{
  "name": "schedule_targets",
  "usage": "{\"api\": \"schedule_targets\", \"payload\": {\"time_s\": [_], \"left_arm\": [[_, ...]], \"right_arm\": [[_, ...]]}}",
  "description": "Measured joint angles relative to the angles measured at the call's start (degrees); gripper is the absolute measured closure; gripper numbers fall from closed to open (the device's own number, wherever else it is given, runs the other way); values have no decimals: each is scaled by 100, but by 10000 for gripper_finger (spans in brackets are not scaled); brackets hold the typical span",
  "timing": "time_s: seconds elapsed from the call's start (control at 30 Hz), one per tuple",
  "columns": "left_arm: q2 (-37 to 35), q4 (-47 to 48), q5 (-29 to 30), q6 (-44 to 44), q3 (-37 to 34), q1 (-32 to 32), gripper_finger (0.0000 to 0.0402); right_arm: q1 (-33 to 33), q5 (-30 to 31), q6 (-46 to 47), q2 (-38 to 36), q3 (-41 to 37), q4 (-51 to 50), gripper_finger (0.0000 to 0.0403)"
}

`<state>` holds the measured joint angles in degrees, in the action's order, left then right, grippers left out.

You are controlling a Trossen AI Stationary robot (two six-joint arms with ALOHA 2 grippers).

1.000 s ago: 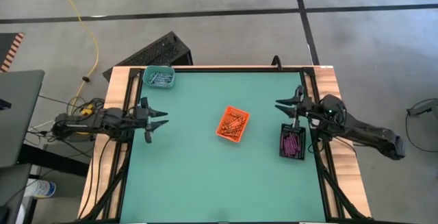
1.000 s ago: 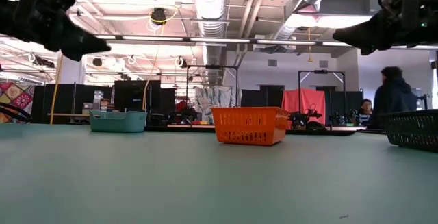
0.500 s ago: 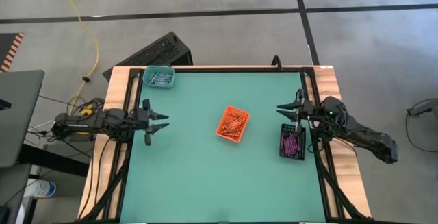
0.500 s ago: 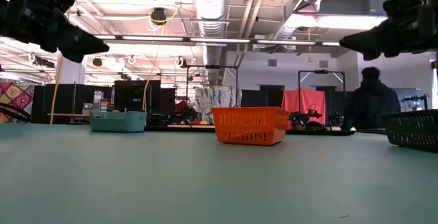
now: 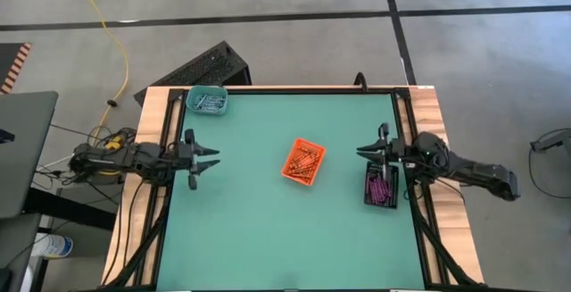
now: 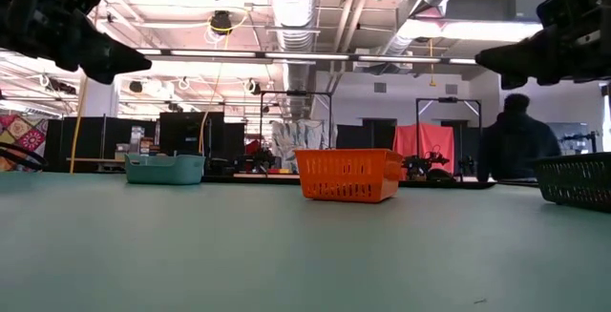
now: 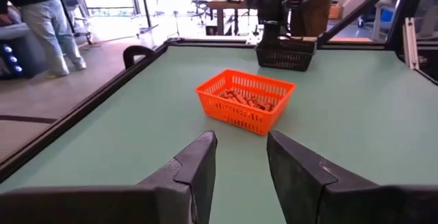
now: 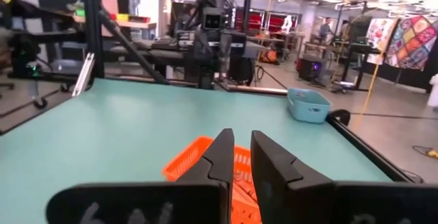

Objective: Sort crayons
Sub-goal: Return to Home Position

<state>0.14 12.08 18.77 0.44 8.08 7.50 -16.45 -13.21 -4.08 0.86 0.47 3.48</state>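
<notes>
Orange-red crayons point(image 5: 306, 160) lie in an orange basket point(image 5: 303, 163) at the table's middle, which the left wrist view also shows point(image 7: 244, 101). Purple crayons point(image 5: 382, 185) fill a dark basket point(image 5: 382, 201) at the right edge. Blue-grey crayons point(image 5: 209, 103) lie in a teal basket point(image 5: 207, 90) at the far left corner. My left gripper point(image 5: 212, 157) hovers open at the left edge, pointing level at the orange basket. My right gripper point(image 5: 364, 151) hovers at the dark basket's far end with a narrow gap between its fingers point(image 8: 243, 145) and nothing in it.
Black rails point(image 5: 406, 149) run along the table's sides. The green tabletop point(image 5: 259, 229) between the baskets and the near edge holds nothing. People point(image 6: 516, 145) stand in the room beyond the table.
My right gripper has swung toward the table's near edge and sunk a little, coming closer to the dark basket. The baskets and my left gripper have stayed where they were.
</notes>
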Motion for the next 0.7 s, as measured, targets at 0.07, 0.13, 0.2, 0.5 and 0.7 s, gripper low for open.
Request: {"api": "schedule_targets", "payload": {"time_s": [0.07, 0.13, 0.2, 0.5, 0.7], "left_arm": [[0, 3, 147, 29, 0, 151, 286], [0, 6, 282, 45, 0, 310, 289], [0, 0, 333, 45, 0, 435, 291], [0, 48, 275, -31, 0, 792, 292], [0, 52, 292, 191, 0, 801, 292]], "right_arm": [[257, 139, -68, -1, -2, -35, 347], [484, 390, -195, -2, -2, -77, 347], [648, 601, -267, -8, -4, -101, 347], [1000, 625, -326, -10, -9, -129, 347], [999, 623, -393, -10, -11, -127, 347]]}}
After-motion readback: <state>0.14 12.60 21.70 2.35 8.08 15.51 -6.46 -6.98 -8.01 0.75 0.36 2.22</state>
